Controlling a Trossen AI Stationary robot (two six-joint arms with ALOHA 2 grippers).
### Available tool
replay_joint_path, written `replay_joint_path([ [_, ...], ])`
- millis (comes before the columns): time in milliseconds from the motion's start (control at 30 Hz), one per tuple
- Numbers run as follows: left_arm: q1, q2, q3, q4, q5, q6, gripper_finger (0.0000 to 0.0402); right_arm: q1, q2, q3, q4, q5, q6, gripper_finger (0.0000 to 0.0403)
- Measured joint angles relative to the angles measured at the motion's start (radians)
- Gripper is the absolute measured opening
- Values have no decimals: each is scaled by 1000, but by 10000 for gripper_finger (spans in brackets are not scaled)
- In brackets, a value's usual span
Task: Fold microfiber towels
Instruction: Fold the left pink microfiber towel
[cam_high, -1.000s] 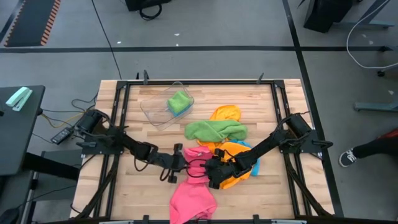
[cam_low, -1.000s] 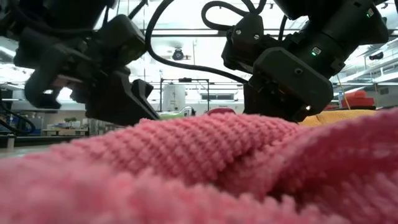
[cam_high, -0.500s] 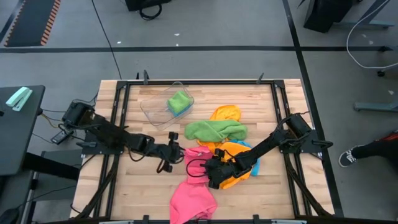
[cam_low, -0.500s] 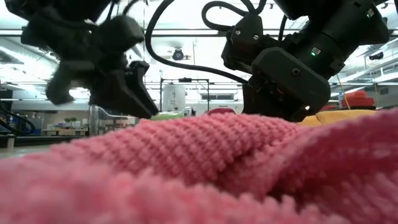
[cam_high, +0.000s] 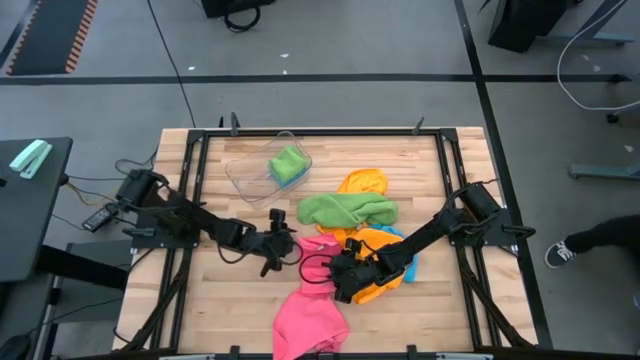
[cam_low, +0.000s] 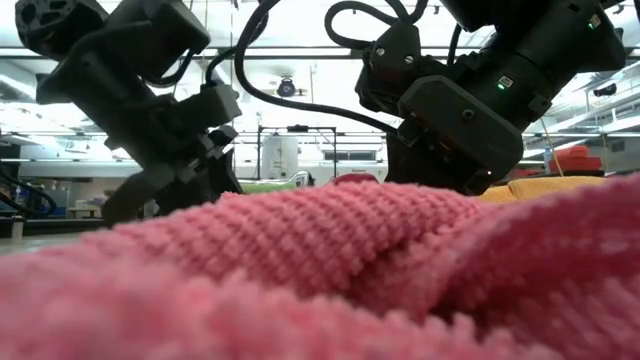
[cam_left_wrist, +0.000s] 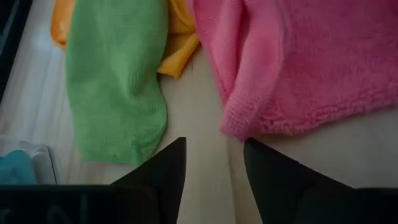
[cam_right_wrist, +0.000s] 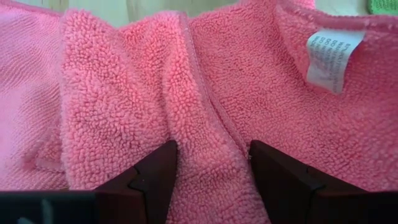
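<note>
At the table's near edge lies the crumpled pink microfiber towel (cam_high: 310, 318). The right gripper (cam_high: 335, 281) has its jaws open around a raised ridge of its pile; the left gripper (cam_high: 285, 249), jaws apart and empty, sits just beside its far corner. Beyond lie the green towel (cam_high: 347, 209) and orange towel (cam_high: 362, 183). One-sided pulling could drag the cloth into a bunch.

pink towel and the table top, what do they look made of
Pink towel: looks like microfiber terry, a matte, fuzzy looped pile with a stitched hem and a white sewn-in label. Table top: seems to be pale wood, with plank lines and grain showing, low sheen.
</note>
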Motion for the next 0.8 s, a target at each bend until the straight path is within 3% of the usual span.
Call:
replay_joint_path([
  [533, 1, 1, 0, 62, 49, -48, 10, 0, 0, 0, 0, 0, 0, 214],
  [667, -6, 1, 0, 79, 50, -45, 17, 0, 0, 0, 0, 0, 0, 214],
  [800, -24, 1, 0, 102, 49, -50, 86, 0, 0, 0, 0, 0, 0, 214],
])
